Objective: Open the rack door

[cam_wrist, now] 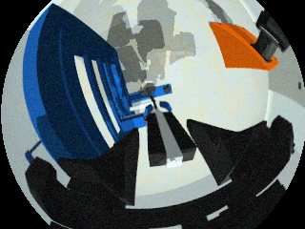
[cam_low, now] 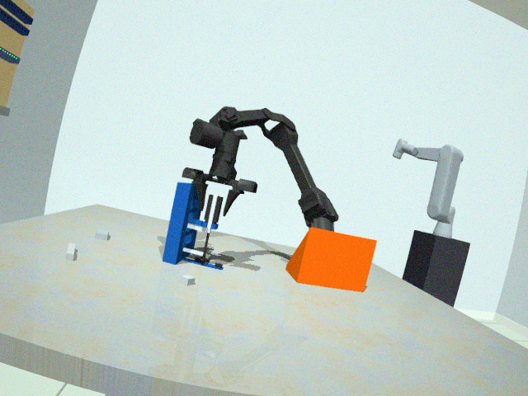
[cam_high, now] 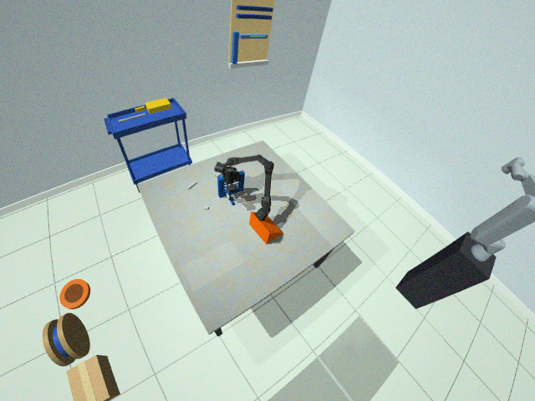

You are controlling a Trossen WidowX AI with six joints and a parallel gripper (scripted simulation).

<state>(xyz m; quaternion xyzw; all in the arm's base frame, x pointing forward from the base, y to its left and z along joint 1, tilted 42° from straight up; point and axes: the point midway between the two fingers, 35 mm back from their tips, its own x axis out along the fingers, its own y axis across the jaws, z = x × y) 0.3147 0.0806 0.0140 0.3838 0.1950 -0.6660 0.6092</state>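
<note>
The blue rack frame stands upright on the table, with pale bars inside; in the wrist view its side wall curves along the left. The upright handle is a dark grip with a pale strip down its middle, above a thin dark rod, in front of the frame. Blue brackets reach out to it. My gripper points down and is open, one finger on each side of the handle's upper part, with gaps showing. One finger is close to the frame; contact cannot be told. The door's panel and angle are not clear.
An orange wedge sits at the arm's base. Small pale blocks lie on the table near the rack. A blue cart stands beyond the table.
</note>
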